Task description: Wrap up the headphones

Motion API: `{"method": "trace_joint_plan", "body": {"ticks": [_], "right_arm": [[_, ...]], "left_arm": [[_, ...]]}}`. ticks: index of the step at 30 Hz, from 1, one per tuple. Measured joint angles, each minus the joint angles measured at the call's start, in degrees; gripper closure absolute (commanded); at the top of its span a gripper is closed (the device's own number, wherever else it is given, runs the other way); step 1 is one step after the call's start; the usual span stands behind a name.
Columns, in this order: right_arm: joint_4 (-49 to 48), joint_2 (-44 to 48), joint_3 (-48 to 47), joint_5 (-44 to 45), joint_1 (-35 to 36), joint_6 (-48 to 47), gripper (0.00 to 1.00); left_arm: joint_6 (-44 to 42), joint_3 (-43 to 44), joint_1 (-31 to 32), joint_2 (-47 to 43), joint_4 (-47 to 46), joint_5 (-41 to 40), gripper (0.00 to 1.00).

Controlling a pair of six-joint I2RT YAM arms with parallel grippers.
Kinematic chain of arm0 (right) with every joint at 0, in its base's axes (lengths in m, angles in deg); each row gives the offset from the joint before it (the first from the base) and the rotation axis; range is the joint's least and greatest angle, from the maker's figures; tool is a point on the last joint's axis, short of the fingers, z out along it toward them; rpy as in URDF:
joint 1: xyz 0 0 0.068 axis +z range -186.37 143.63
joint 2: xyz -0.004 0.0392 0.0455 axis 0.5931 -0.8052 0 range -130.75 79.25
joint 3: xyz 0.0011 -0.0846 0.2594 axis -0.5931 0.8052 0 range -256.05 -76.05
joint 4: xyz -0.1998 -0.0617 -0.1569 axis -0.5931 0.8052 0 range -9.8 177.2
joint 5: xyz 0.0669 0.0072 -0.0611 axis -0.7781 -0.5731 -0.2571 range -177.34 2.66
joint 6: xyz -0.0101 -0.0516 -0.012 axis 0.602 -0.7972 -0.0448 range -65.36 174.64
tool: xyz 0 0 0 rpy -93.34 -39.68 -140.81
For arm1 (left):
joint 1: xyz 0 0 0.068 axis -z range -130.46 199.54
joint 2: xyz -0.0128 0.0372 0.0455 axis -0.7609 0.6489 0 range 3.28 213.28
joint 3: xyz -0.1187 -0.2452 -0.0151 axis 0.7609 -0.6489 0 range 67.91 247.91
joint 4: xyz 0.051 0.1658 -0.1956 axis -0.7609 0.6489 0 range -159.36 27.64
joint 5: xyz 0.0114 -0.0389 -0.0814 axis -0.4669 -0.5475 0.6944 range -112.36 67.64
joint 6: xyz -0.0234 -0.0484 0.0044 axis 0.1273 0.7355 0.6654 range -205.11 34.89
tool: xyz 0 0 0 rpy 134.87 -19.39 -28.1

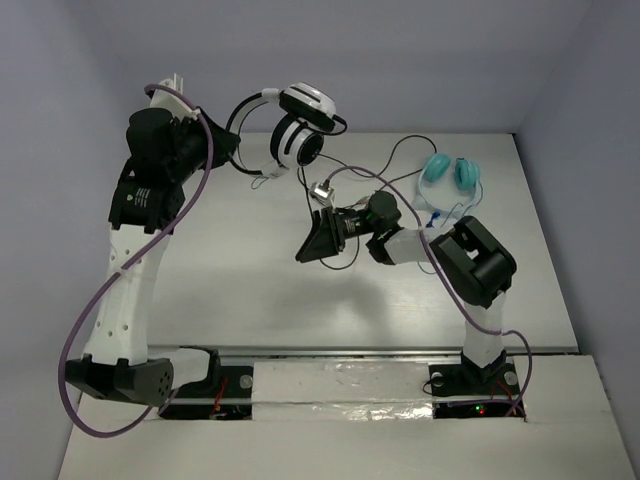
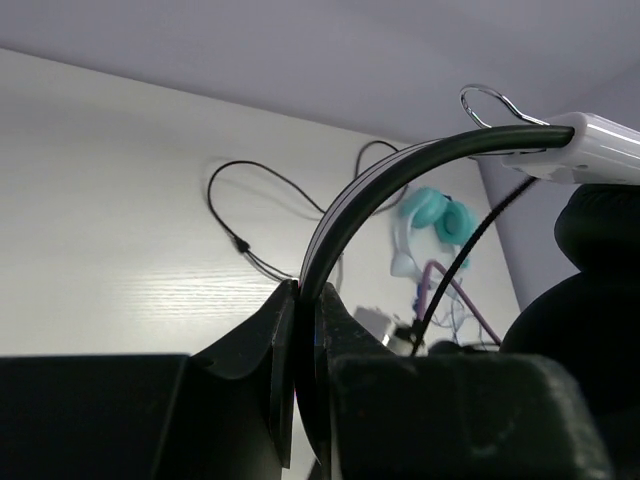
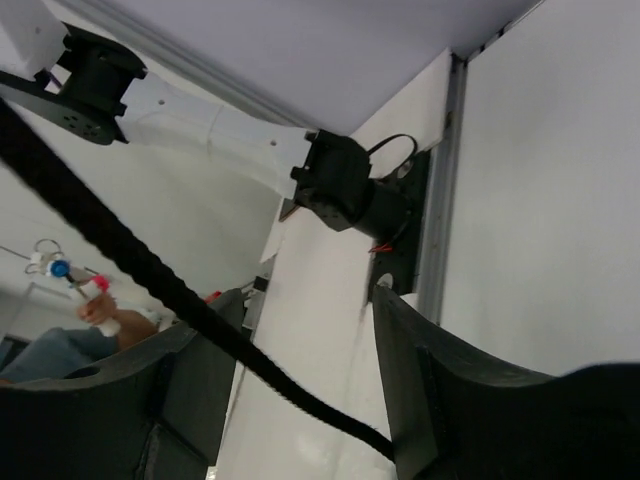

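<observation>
The black-and-white headphones (image 1: pixel 303 125) hang in the air at the back, above the table. My left gripper (image 1: pixel 238 152) is shut on their thin black headband (image 2: pixel 400 175). In the left wrist view the gripper (image 2: pixel 305 305) pinches the band, with a white cup shell (image 2: pixel 600 145) and a black pad (image 2: pixel 590 290) at the right. The long black cable (image 1: pixel 350 170) runs down from the cups toward my right gripper (image 1: pixel 312 238). That gripper (image 3: pixel 300 345) is open. The cable (image 3: pixel 150 265) crosses slantwise between its fingers and touches the right finger (image 3: pixel 430 390).
Teal headphones (image 1: pixel 450 172) with a thin blue cord lie at the back right, also in the left wrist view (image 2: pixel 440 215). A small silver piece (image 1: pixel 322 188) sits on my right gripper. Loose cable loops (image 2: pixel 250 210) lie on the white table (image 1: pixel 250 280). Grey walls close the back and sides.
</observation>
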Motion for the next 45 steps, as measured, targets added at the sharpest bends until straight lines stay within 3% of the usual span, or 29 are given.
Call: {"method": "trace_joint_plan", "body": {"ticks": [7, 11, 15, 18, 20, 28, 37, 45], "right_arm": [[-1.44, 8.74, 7.10, 1.38, 1.70, 3.30, 0.47], [-0.63, 17.03, 11.50, 4.57, 2.16, -4.66, 0.48], [18.80, 25.79, 9.97, 14.36, 6.54, -23.04, 0.53], [34.21, 29.59, 7.08, 22.77, 11.58, -33.20, 0.65], [41.62, 31.65, 6.97, 27.26, 13.88, -36.87, 0.76], [64.11, 38.73, 6.08, 40.83, 17.68, -44.22, 1.00], [79.93, 38.97, -8.81, 50.66, 18.05, -50.80, 1.00], [92.89, 32.89, -19.47, 68.91, 18.03, -58.84, 1.00]], "left_arm": [[-0.46, -1.99, -0.13, 0.59, -0.57, -7.63, 1.00], [0.11, -6.34, -1.77, 0.57, -3.04, -9.73, 1.00], [0.70, -9.16, -2.82, 1.38, -3.50, -11.56, 1.00], [0.72, -10.62, -2.86, 1.92, -4.24, -13.90, 1.00], [0.59, -11.54, -2.86, 1.99, -4.48, -15.04, 1.00], [-2.97, -17.68, 0.44, -0.33, -3.87, -22.29, 1.00], [-7.39, -27.61, 13.60, -5.18, 0.90, -32.11, 1.00], [-10.34, -32.79, 19.47, -7.72, 2.78, -31.47, 1.00]]}}
